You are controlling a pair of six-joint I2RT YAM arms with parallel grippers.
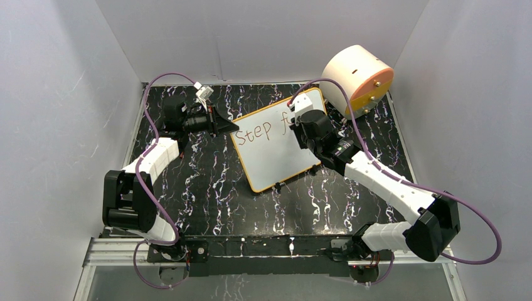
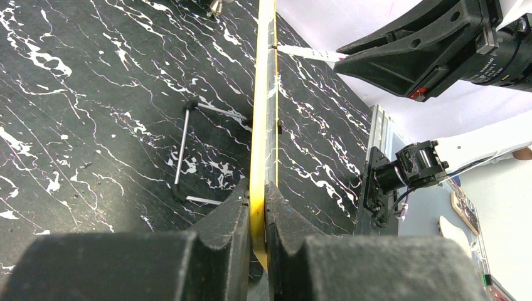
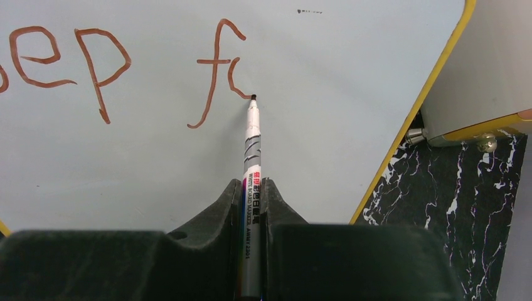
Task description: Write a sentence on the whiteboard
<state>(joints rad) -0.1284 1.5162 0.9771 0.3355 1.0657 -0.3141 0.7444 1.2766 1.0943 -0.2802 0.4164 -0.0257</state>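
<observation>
White right arm (image 1: 383, 179) outstretched, marker (image 3: 252, 147) tip on whiteboard (image 1: 276, 157)

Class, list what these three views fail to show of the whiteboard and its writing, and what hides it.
- Top view: whatever follows "Step f" in the sentence is covered by the right end effector.
- Right wrist view: the picture's left edge cuts the letters before "ep".
- Left wrist view: the whiteboard is seen edge-on, its face unseen.

A round peach-and-orange drum (image 1: 357, 78) lay on its side on the black marbled table (image 1: 207, 194), just beyond and to the right of the right fingers (image 3: 213, 213). Its metal studs (image 3: 483, 143) sat spread over its orange end face. White walls (image 1: 56, 94) stood around.
</observation>
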